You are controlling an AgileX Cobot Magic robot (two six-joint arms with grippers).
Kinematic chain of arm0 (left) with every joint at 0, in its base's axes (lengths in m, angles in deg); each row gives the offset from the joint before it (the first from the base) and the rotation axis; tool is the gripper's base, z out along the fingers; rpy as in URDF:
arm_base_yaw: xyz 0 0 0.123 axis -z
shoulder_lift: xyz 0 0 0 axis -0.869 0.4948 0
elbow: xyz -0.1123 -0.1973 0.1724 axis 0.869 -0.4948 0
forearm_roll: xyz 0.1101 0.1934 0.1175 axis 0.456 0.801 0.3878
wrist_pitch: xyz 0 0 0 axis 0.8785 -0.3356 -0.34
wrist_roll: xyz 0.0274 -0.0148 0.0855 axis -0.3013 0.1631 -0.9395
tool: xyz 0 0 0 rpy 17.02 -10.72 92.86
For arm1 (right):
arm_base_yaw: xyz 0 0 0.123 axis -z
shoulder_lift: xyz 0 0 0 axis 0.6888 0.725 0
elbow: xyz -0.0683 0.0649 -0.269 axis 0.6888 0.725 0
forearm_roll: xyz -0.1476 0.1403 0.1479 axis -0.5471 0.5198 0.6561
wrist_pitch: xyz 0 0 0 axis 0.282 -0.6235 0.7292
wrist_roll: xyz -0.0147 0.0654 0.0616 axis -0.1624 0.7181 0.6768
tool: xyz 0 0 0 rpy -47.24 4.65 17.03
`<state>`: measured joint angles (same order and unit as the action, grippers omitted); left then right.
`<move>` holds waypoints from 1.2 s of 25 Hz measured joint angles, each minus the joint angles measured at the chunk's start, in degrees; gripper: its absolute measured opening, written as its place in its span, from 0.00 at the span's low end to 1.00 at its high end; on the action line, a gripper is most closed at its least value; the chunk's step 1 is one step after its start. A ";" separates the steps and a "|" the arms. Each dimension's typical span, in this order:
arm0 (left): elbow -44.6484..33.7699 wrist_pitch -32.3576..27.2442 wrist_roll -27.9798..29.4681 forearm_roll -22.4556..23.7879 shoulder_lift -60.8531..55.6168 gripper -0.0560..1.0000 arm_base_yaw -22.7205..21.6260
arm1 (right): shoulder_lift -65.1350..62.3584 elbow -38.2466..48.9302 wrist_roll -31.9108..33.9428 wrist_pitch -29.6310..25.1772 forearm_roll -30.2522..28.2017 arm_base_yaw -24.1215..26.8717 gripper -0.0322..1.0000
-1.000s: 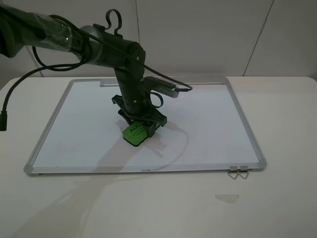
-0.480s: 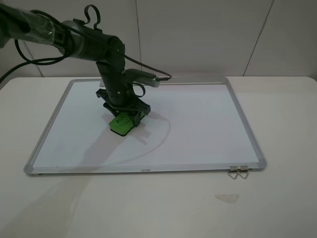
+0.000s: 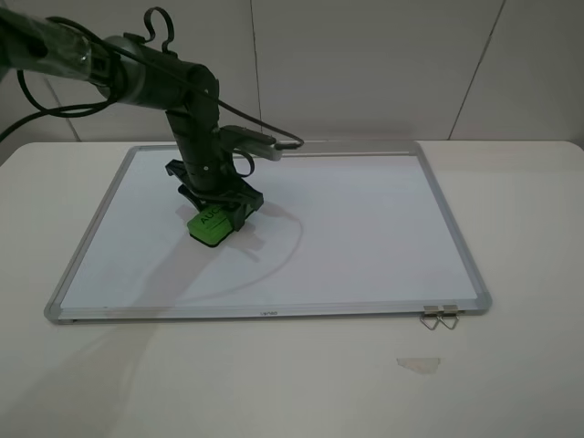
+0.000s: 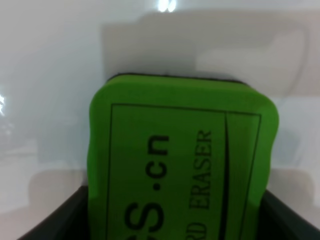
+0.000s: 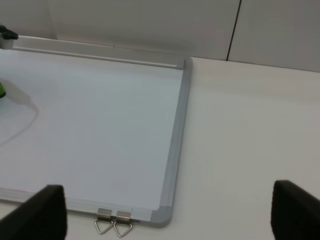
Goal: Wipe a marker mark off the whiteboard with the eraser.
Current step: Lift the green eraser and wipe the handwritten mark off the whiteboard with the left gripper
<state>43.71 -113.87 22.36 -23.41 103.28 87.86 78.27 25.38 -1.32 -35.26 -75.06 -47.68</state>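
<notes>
a pale scrap (image 3: 418, 364) lies on the table (image 3: 274, 383) nearest the camera. behind it two metal clips (image 3: 440, 318) hang on the whiteboard's (image 3: 383, 237) near edge. left of the board's middle the green eraser (image 3: 208, 227) rests on the white surface, its long axis diagonal and its free end pointing at the near-left corner. the left gripper (image 3: 222, 212) clamps its far end. the right gripper (image 5: 169, 200) is spread wide, holding nothing.

- The left arm (image 3: 119, 68) reaches in from the left side and bends down at the wrist.
- The left gripper (image 3: 217, 210) points down, its jaws squeezing the eraser (image 3: 208, 228).
- The right gripper (image 5: 170, 212) has its fingers (image 5: 42, 212) spread wide apart.
</notes>
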 joint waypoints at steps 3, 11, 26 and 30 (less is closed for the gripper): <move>0.00 0.05 -0.71 -1.61 0.00 0.62 3.43 | 0.00 0.00 0.00 0.00 0.00 0.00 0.82; -0.07 1.26 -1.17 -4.89 0.00 0.62 7.59 | 0.00 0.00 0.00 0.00 0.00 0.00 0.82; -8.21 12.18 -1.46 -3.53 -2.70 0.62 -3.75 | 0.00 0.00 0.00 0.00 0.00 0.00 0.82; -8.82 11.76 -1.46 -2.75 -3.84 0.62 -4.39 | 0.00 0.00 0.00 0.00 0.00 0.00 0.82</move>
<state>34.89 -102.11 20.90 -26.16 99.44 83.47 78.27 25.38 -1.32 -35.26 -75.06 -47.68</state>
